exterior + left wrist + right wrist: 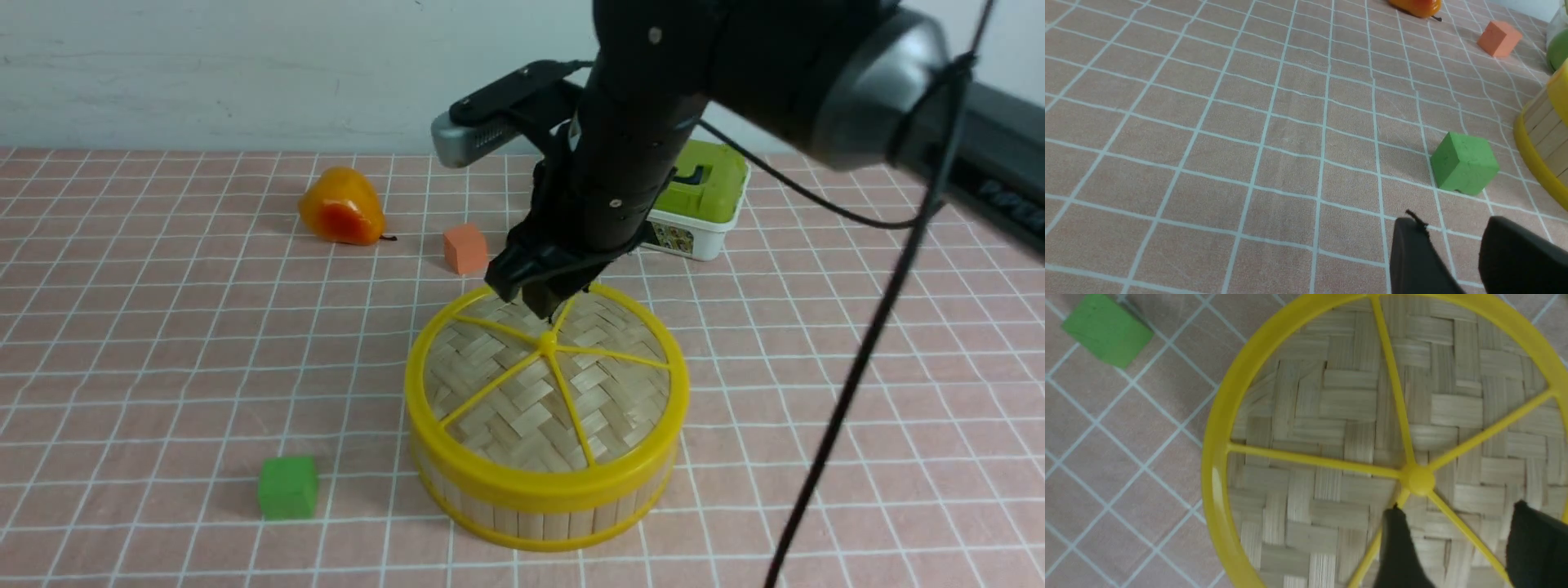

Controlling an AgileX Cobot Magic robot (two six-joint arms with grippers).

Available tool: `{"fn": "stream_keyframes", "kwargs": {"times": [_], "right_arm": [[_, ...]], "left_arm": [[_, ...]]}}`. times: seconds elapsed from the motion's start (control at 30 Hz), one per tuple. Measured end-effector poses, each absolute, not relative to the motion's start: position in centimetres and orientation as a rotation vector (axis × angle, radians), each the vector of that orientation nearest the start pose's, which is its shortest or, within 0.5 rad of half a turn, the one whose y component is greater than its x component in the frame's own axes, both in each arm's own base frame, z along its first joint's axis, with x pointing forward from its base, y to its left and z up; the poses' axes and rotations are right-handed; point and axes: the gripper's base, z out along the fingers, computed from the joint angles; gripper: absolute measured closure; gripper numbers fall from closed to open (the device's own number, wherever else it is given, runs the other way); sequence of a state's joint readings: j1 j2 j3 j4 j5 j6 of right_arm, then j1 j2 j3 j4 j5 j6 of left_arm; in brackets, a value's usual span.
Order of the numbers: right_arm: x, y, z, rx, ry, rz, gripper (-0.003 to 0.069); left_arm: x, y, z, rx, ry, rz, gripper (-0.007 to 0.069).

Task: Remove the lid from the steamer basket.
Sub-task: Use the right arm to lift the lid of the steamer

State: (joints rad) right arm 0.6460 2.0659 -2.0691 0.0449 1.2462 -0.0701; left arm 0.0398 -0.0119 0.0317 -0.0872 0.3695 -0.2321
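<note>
I see the lid (522, 392) sitting closed on the steamer basket (555, 518), which stands on the checked surface (163, 343). My right gripper (539, 302) hangs just over the lid, a little behind the hub. Its fingers (1396, 547) are spread apart on both sides of one yellow spoke and grasp nothing. My left gripper (1453, 232) is off to the left of the steamer basket, near the green cube (287, 487). Its fingers are also apart and it is empty. An orange cube (465, 248) lies behind the basket.
</note>
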Motion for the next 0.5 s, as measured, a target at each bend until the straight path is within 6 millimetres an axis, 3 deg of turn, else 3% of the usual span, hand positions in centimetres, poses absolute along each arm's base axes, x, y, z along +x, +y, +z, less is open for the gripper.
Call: {"fn": "stream_keyframes", "kwargs": {"times": [0.07, 0.27, 0.5], "right_arm": [[36.6, 28.0, 29.9, -0.956, 2.606, 0.207, 0.0242], [37.8, 28.4, 26.5, -0.976, 2.659, 0.116, 0.0221], [38.0, 28.6, 26.0, -0.953, 2.678, 0.115, 0.0291]], "left_arm": [[5.3, -0.1, 17.0, -0.308, 1.852, -0.218, 0.0386], [5.3, -0.1, 17.0, -0.308, 1.852, -0.218, 0.0386], [5.3, -0.1, 17.0, -0.308, 1.852, -0.218, 0.0386]]}}
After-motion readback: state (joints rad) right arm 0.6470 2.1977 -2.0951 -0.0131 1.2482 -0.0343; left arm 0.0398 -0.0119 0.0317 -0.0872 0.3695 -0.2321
